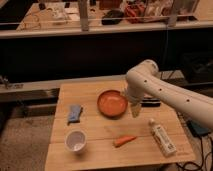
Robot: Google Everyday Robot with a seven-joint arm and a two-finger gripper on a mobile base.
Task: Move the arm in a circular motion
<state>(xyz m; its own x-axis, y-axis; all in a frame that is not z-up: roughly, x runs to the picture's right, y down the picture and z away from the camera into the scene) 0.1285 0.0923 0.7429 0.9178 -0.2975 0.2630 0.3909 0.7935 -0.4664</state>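
A big white robot arm point(172, 95) comes in from the right side and reaches over a wooden table point(95, 152). Its thick, smooth tube slants up toward the left to a round elbow, which is the highest part of the arm. From the elbow a short piece bends straight down. At the bottom is the gripper point(135, 110), a slim pale tip that points down at the table. It hangs just beside the right edge of an orange bowl point(112, 103), near the middle of the table, and it is holding nothing. I cannot tell how wide the claw is. A dark flat thing point(151, 103) lies on the table just behind the arm, and part of it is hidden. A white bottle point(162, 138) lies on its side near the right edge of the table. A small carrot point(124, 141) lies toward the front, below the bowl. A white cup point(75, 140) stands upright at the front left. A blue cloth point(74, 113) lies to the left of the bowl. All of these things are apart from one another.
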